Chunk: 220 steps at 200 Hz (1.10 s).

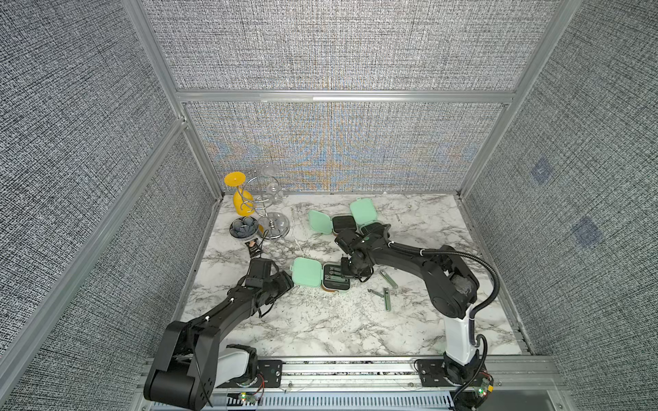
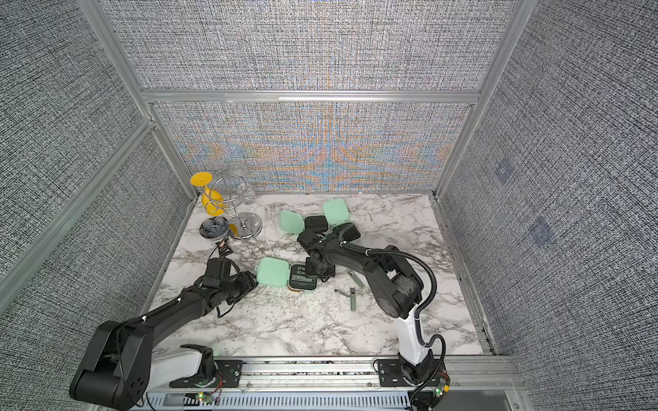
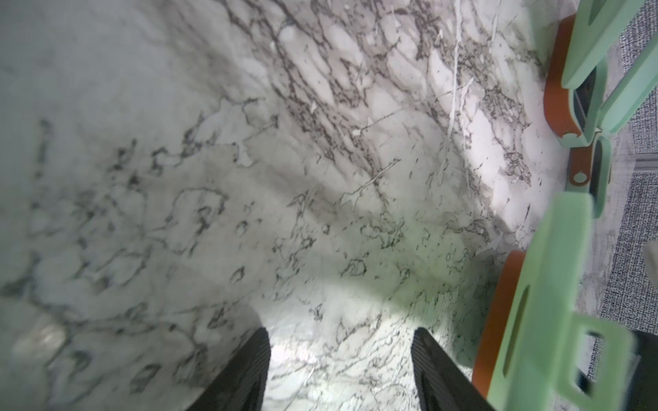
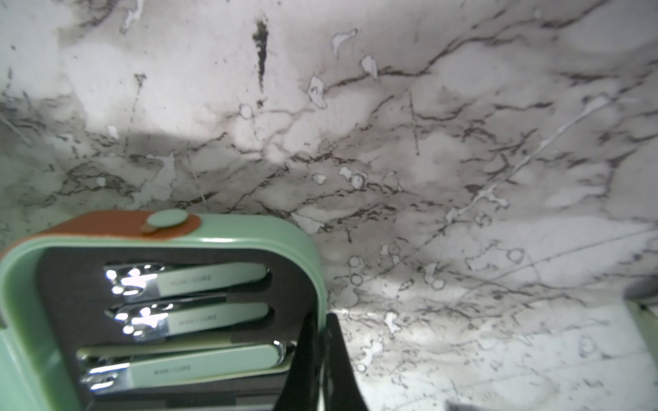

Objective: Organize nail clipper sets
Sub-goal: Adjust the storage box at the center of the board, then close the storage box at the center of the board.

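Three mint-green nail clipper cases lie open on the marble table. The near case (image 1: 307, 272) (image 2: 272, 272) has three clippers (image 4: 213, 277) in its black insert. My right gripper (image 1: 344, 274) (image 4: 322, 359) is shut on this case's green side wall (image 4: 313, 270), one finger inside and one outside. My left gripper (image 1: 289, 281) (image 3: 340, 356) stands open just left of the near case's lid (image 3: 555, 302), with only bare marble between its fingers. Two more open cases (image 1: 320, 221) (image 1: 363, 212) sit farther back, partly hidden by the right arm. Three loose tools (image 1: 388, 278) (image 1: 386, 299) (image 1: 374, 292) lie right of the near case.
A yellow glass (image 1: 242, 203) and clear glasses on a wire stand (image 1: 272, 220) stand at the back left, with a dark flower-shaped dish (image 1: 244, 227) and a small black snack packet (image 1: 254, 251) beside them. Fabric walls enclose the table on three sides.
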{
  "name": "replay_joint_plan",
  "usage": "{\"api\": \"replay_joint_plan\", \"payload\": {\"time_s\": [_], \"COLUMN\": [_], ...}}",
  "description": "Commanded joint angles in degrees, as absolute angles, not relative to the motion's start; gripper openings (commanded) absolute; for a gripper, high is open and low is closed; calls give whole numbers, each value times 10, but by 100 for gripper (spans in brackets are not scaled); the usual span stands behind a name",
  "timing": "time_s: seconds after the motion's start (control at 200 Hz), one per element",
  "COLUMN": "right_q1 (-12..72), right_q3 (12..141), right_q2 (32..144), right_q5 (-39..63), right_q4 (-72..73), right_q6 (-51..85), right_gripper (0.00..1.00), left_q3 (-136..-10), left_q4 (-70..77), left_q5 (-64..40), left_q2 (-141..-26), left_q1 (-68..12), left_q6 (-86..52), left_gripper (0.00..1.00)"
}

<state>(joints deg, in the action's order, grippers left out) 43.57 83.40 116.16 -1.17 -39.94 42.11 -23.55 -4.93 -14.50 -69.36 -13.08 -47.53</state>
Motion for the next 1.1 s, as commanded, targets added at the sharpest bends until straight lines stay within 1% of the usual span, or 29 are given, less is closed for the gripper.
{"api": "replay_joint_plan", "payload": {"time_s": [0.0, 0.145, 0.43, 0.795, 1.096], "right_q1": [440, 448, 463, 472, 477], "right_q3": [847, 863, 896, 927, 934], "right_q2": [1166, 1174, 1197, 1209, 1214], "right_q5": [-30, -33, -44, -63, -58], "right_q4": [-439, -446, -471, -500, -494], "right_q6": [413, 413, 415, 406, 409], "right_gripper": [0, 0, 0, 0, 0], "left_q3": [-235, -235, -234, -252, -271], "left_q4": [-86, -86, -62, -79, -78], "left_q5": [-143, -143, -166, -183, -184], "left_q2": [-672, -656, -669, -645, -654], "left_q1": [-131, -131, -132, -134, -165], "left_q6": [-473, -471, -473, -470, -470], "left_gripper": [66, 67, 67, 67, 67]}}
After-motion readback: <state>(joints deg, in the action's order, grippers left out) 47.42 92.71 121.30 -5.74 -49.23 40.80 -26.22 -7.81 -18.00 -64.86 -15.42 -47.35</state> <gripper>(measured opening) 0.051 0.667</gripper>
